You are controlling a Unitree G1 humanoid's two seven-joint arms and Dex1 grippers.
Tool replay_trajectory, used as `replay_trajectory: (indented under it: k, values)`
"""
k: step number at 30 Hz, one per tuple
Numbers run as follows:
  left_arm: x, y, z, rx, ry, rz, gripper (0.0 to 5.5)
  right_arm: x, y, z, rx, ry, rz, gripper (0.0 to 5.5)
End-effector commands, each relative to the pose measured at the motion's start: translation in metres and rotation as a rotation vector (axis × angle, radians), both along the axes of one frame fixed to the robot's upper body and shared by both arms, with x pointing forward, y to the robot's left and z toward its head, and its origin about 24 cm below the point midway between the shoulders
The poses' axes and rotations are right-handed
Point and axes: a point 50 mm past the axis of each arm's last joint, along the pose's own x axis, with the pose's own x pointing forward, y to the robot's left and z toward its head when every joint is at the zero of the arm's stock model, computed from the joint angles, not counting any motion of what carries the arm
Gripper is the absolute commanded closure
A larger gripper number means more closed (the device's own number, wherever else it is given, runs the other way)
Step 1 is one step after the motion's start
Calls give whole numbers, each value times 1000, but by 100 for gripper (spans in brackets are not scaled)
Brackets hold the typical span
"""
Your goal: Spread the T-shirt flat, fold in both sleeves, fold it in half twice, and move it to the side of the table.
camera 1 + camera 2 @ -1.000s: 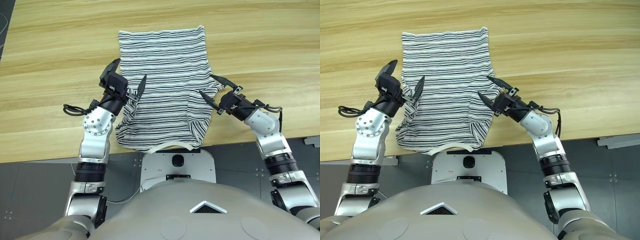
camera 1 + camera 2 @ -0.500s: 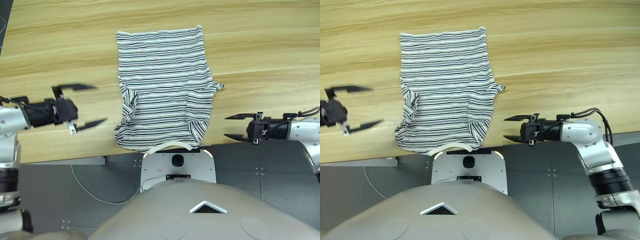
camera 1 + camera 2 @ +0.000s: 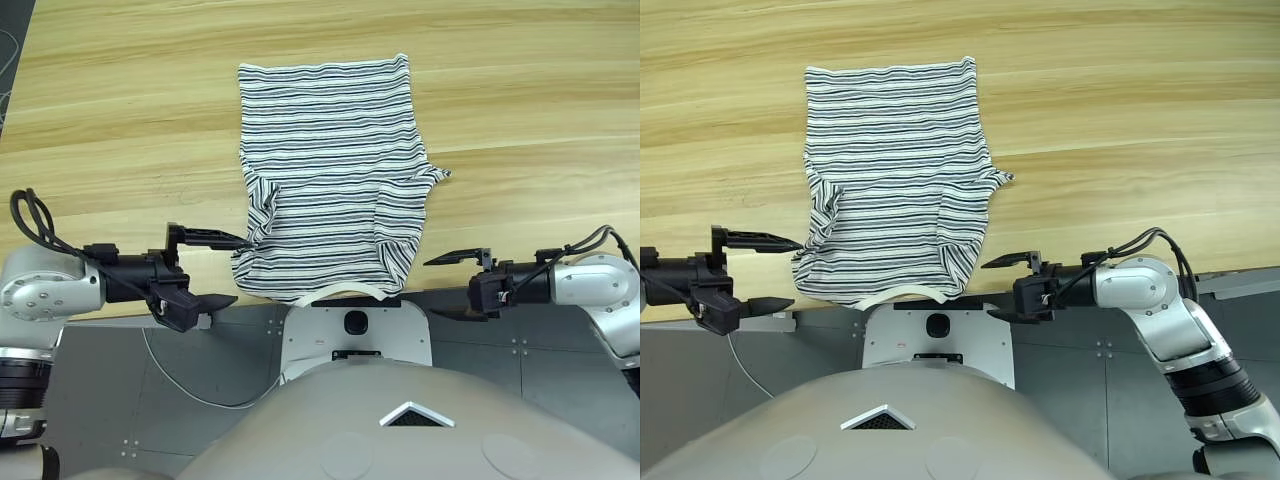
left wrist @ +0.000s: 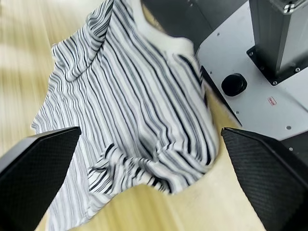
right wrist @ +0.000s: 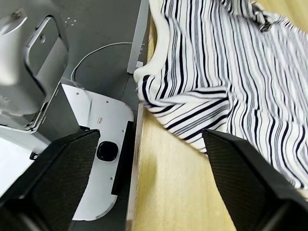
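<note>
The black-and-white striped T-shirt [image 3: 335, 170] lies on the wooden table [image 3: 530, 120] with both sleeves folded in; its white collar [image 3: 340, 292] hangs over the near edge. My left gripper [image 3: 240, 270] is open at the table's front edge, just left of the shirt's near left corner. My right gripper [image 3: 432, 287] is open at the front edge, right of the near right corner. The left wrist view shows the rumpled shoulder end of the T-shirt [image 4: 130, 110] between the black fingers [image 4: 33, 168]. In the right wrist view the shirt's near corner [image 5: 192, 96] lies ahead of the fingers [image 5: 245, 178].
Bare wood stretches wide on both sides of the shirt and beyond it. A white base plate [image 3: 355, 335] sits under the table's front edge on grey floor, with a white cable [image 3: 190, 385] running over the floor at the left.
Both grippers left the folded sleeves, swung out to the sides, and now sit low at the front edge near the shirt's near corners. The shirt has stayed put.
</note>
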Motion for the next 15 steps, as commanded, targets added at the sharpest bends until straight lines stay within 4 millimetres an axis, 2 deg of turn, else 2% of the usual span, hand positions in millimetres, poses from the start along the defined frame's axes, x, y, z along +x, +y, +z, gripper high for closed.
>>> replay_trajectory:
  k: [1, 7, 13, 15]
  values:
    - [-9, 0, -18, 5, 41, -15, 0, -2, 11, -7, 16, -51, 42, 118]
    - [-12, 4, -33, -4, 57, -18, 0, -1, 23, -14, 43, -116, 65, 118]
    - [4, 16, -25, -63, -48, 42, 0, -3, 27, -20, 52, -120, 62, 118]
    - [3, 20, -29, -48, -37, 44, 0, -2, 30, -22, 65, -132, 51, 118]
